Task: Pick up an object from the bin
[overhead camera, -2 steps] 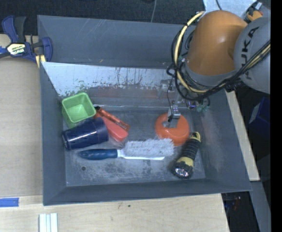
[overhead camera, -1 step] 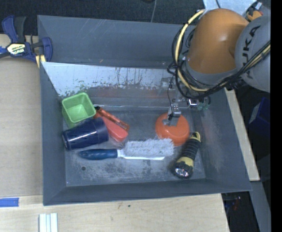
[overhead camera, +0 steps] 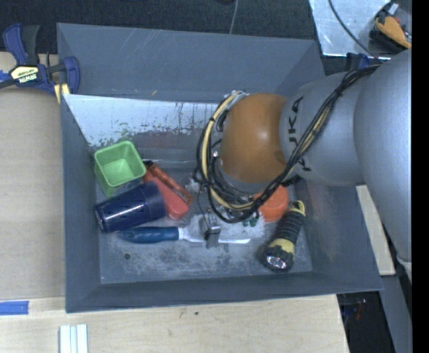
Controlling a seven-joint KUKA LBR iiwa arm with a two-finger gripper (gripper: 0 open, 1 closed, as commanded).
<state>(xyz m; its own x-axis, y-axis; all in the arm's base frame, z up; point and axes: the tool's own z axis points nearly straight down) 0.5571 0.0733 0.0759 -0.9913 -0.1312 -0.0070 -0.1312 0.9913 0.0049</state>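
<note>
My gripper (overhead camera: 211, 232) is low in the middle of the bin, just under the arm's wrist. It is at the pale metal end of a blue-handled tool (overhead camera: 151, 234) that lies flat along the bin's floor to its left. Whether it touches the tool I cannot tell. A red-orange tool (overhead camera: 168, 190) lies slanted just up and left of it. An orange round thing (overhead camera: 274, 206) peeks out from under the wrist to the right. A black and yellow torch (overhead camera: 282, 239) lies to the lower right, lens toward the front wall.
A dark blue cup (overhead camera: 129, 207) lies on its side at the left, and a green square cup (overhead camera: 120, 165) stands behind it near the left wall. The arm's wrist hides the bin's middle. Bare floor runs along the front wall.
</note>
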